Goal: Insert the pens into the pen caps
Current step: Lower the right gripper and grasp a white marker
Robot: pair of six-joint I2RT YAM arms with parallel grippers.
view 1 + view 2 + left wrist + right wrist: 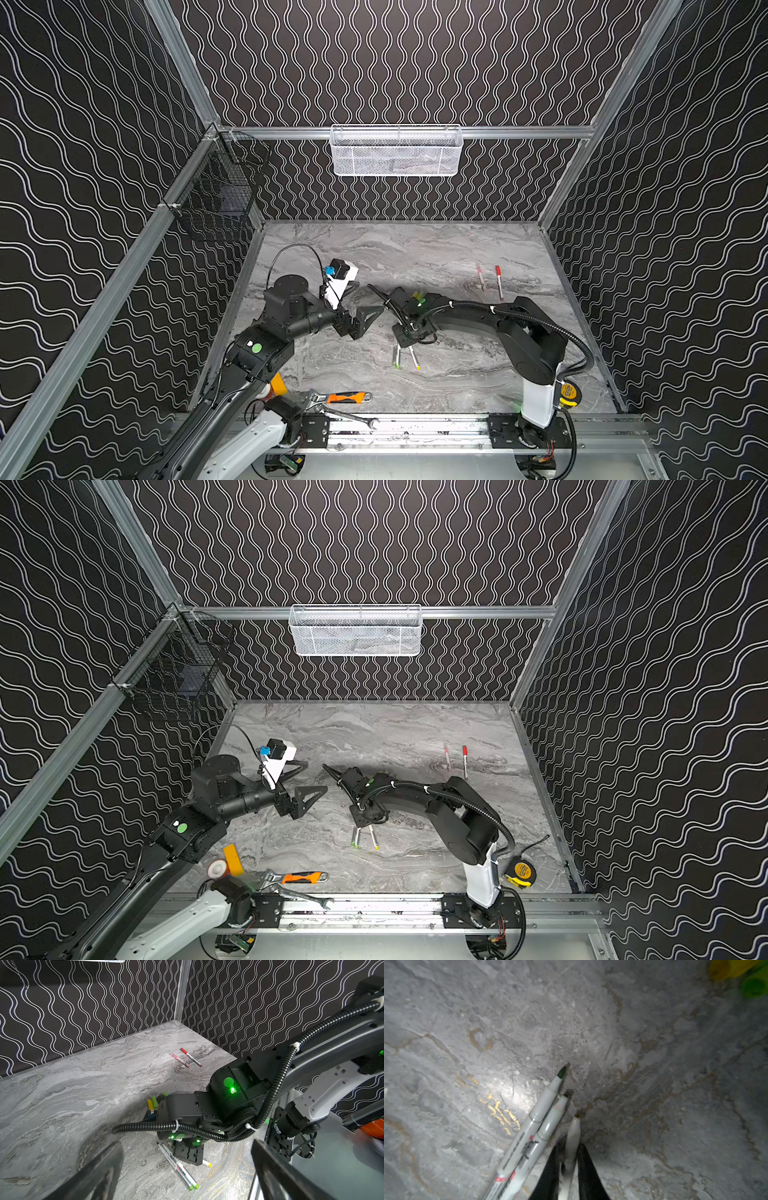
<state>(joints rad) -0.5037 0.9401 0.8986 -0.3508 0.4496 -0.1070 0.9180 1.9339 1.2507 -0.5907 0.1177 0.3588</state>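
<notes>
Near the centre of the grey marbled surface (415,249), the right hand (571,1147) reaches down with its two black fingers (548,1172) clamped on either side of a yellow-tipped pen (573,1130). In a top view the pen (414,358) juts out from under the hand, its coloured end toward 6 o'clock. Whether the pen rests on the surface or is just clear of it cannot be told.

Just beside it, at its 9 o'clock, two green-tipped pens (396,357) lie pressed together. The right wrist view shows their dark writing tips bare.

Past the right hand toward 12 o'clock, a yellow cap (150,1104) and a lime green cap (154,1101) lie touching side by side, largely hidden by the arm in both top views.

The left hand (361,322) hovers at 9 o'clock of the right hand, apart from it. It is spread wide and grasps nothing.

Well apart, at 2 o'clock on the surface, two red-ended pens (490,280) lie nearly parallel.

Along the front edge at 7 o'clock sit an orange-handled wrench (347,397) and a steel spanner (349,417). A yellow tape measure (567,392) sits at 5 o'clock behind the right arm's base.

A white mesh basket (395,151) hangs on the back wall, and a black wire basket (220,187) hangs at 10 o'clock.
</notes>
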